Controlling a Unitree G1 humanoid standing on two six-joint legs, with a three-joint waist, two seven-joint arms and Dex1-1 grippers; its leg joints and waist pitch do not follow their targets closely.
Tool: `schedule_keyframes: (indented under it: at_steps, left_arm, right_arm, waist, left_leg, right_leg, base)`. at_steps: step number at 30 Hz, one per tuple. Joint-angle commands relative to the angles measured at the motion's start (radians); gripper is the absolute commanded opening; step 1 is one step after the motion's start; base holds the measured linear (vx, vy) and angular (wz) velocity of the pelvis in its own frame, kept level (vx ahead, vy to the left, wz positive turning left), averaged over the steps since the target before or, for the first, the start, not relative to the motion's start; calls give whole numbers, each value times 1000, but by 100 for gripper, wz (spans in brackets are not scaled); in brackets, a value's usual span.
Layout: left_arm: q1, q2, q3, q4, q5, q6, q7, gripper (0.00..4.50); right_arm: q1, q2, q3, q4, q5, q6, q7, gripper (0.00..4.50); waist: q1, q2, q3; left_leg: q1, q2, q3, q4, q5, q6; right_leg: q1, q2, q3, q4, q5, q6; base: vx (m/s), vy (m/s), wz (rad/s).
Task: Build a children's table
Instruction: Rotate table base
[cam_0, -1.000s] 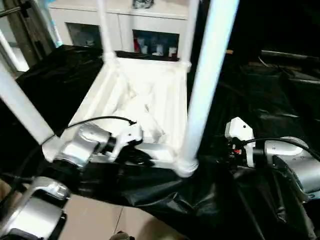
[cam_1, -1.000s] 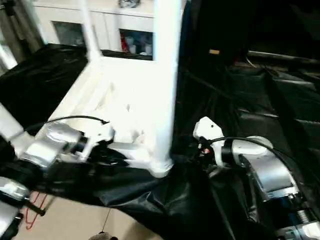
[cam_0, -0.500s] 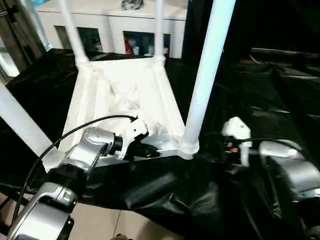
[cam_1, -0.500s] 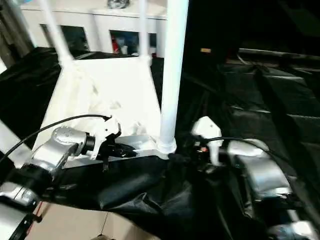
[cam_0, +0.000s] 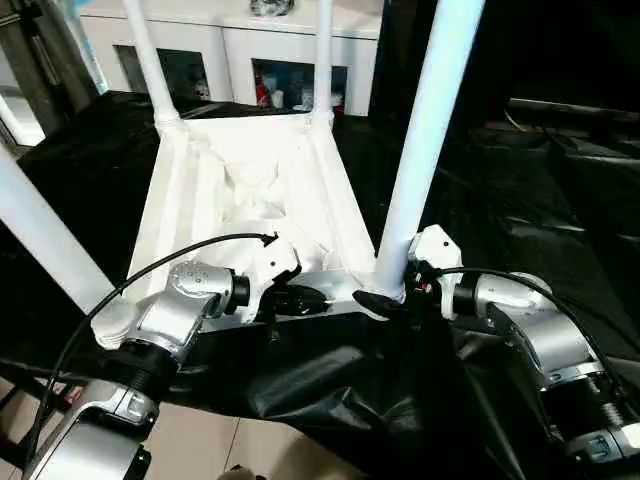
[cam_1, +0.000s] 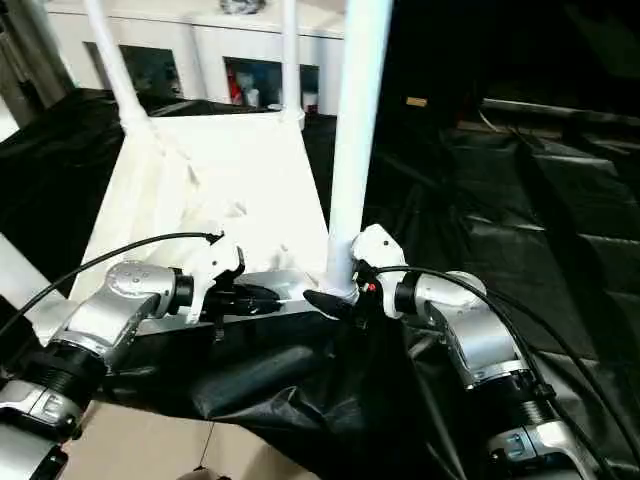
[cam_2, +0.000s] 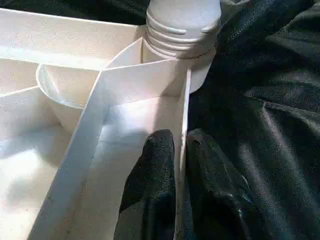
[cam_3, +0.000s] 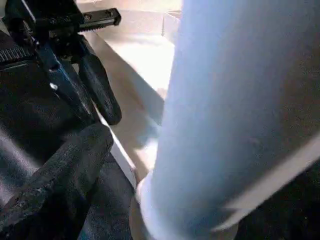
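Black plastic sheeting (cam_0: 500, 210) covers the desk in front of you, and a strip of pale floor (cam_0: 200, 450) shows at its near edge. On the sheeting lies one children's table (cam_0: 250, 190), all white, turned upside down so you look into its ribbed underside.

You can count two claws. Your left claw (cam_2: 180, 165) is at the near rim of the table top. One black finger is inside the thin rim wall and one is outside, and they are pinched shut on that wall. Your right claw (cam_0: 385, 300) is at the near right corner, right by the foot of a leg. Its black fingers stand wide open, one on each side of that leg, and you cannot tell if they touch it.

You can count four legs standing up from the corner sockets. The near right leg (cam_0: 425, 140) is by your right claw. The near left leg (cam_0: 40, 235) leans off the left side. Two more legs (cam_0: 145, 60) stand at the far corners.

Behind the table is one white cabinet (cam_0: 230, 45) with glass doors.
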Motion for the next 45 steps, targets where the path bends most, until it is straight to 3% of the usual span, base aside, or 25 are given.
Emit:
schedule_keyframes:
  at_steps: [1, 3, 6, 7, 8, 9, 10, 15, 18, 24, 27, 32, 38, 43, 44, 45]
  left_arm:
    - [2, 4, -5, 25, 17, 12, -4, 57]
    - [-4, 4, -5, 38, 25, 2, 3, 57]
    - [-13, 12, -24, 53, 49, -8, 4, 57]
    - [-15, 17, -34, 60, 60, -13, 2, 57]
    - [-18, 19, -43, 73, 71, -12, 2, 57]
    - [-20, 19, -44, 79, 75, -15, 4, 57]
    - [-20, 19, -44, 79, 75, -15, 4, 57]
    - [-34, 15, -45, 102, 83, -21, 11, 9]
    - [-47, 8, -34, 107, 72, -17, 2, 9]
    - [-47, 6, -34, 107, 60, -14, -33, 9]
    - [-41, 12, -38, 102, 49, -13, -73, 9]
    - [-44, 11, -36, 102, 50, -18, -72, 0]
    - [-44, 10, -30, 103, 48, -15, -80, 0]
    - [-41, 14, -28, 103, 47, -16, -86, 0]
    - [-39, 17, -26, 99, 45, -15, -87, 0]
    - [-39, 17, -26, 99, 45, -15, -87, 0]
  right_arm:
    - [-5, -13, -3, 6, -9, -10, 8, 450]
    - [-4, -18, -4, 3, -8, -9, 11, 450]
    - [2, -28, -5, -2, -9, -6, 15, 450]
    - [4, -31, -6, -3, -10, -8, 16, 450]
    - [7, -36, -7, -2, -12, -7, 17, 450]
    - [8, -38, -8, -2, -12, -7, 17, 450]
    - [8, -38, -8, -2, -12, -7, 17, 450]
    - [7, -46, -12, 8, -16, -5, 16, 450]
    - [4, -50, -14, 17, -18, -3, 12, 450]
    - [-4, -49, -3, 37, -30, -5, 6, 450]
    - [-31, -31, 4, 86, -44, -11, -10, 450]
    - [-51, -10, 4, 121, -40, -14, -13, 405]
    - [-67, 14, 4, 166, -31, -19, 5, 349]
    - [-76, 21, 4, 187, -31, -24, 20, 305]
    - [-80, 25, 4, 196, -31, -28, 25, 297]
    - [-80, 25, 4, 196, -31, -28, 25, 290]
  waist:
    - [5, -8, -65]
    - [5, -12, -64]
    - [5, -12, -63]
    - [5, -4, -63]
    - [4, -10, -62]
    - [5, -5, -62]
    - [4, -8, -61]
    - [-3, -9, -58]
    - [-5, -9, -58]
    - [-5, -6, -61]
    - [-6, -3, -64]
    - [-4, -3, -64]
    - [-6, -4, -61]
    - [-6, -7, -60]
    - [-6, -13, -61]
    - [-6, -10, -60]
  left_leg:
    - [10, 23, -14, -67, -203, 41]
    - [9, 23, -15, -68, -210, 36]
    - [11, 23, -15, -69, -222, 33]
    - [14, 22, -15, -69, -227, 31]
    - [13, 21, -15, -69, -235, 29]
    - [14, 21, -16, -70, -238, 27]
    - [13, 21, -16, -69, -240, 27]
    - [16, 19, -18, -71, -270, 25]
    - [16, 19, -20, -71, -276, 25]
    - [16, 20, -19, -71, -267, 26]
    - [15, 21, -19, -71, -256, 23]
    - [13, 22, -16, -71, -240, 29]
    - [17, 23, -19, -73, -275, 21]
    - [15, 24, -18, -74, -264, 23]
    - [15, 24, -17, -73, -259, 25]
    - [14, 25, -18, -74, -254, 26]
  right_leg:
    - [50, -76, 46, -79, -291, -173]
    - [51, -75, 46, -81, -311, -163]
    - [48, -74, 45, -85, -335, -155]
    - [47, -74, 46, -86, -341, -153]
    - [48, -73, 45, -89, -360, -144]
    - [47, -75, 45, -90, -367, -143]
    - [48, -74, 45, -91, -373, -141]
    - [45, -74, 42, -100, -445, -125]
    - [45, -74, 41, -102, -465, -118]
    - [45, -74, 42, -98, -421, -136]
    - [48, -73, 43, -91, -362, -166]
    - [52, -73, 45, -84, -298, -190]
    - [48, -76, 44, -91, -379, -172]
    - [48, -77, 45, -90, -371, -172]
    - [49, -77, 45, -90, -366, -171]
    - [49, -78, 45, -88, -364, -174]
  base:
    - [0, 0, 0]
    - [0, 0, 0]
    - [0, 0, 0]
    - [0, 0, 0]
    - [0, 0, 0]
    - [0, 0, 0]
    - [0, 0, 0]
    - [0, 0, 0]
    - [0, 0, 0]
    - [0, 0, 0]
    - [0, 0, 0]
    - [0, 0, 0]
    - [0, 0, 0]
    - [0, 0, 0]
    - [0, 0, 0]
    - [0, 0, 0]
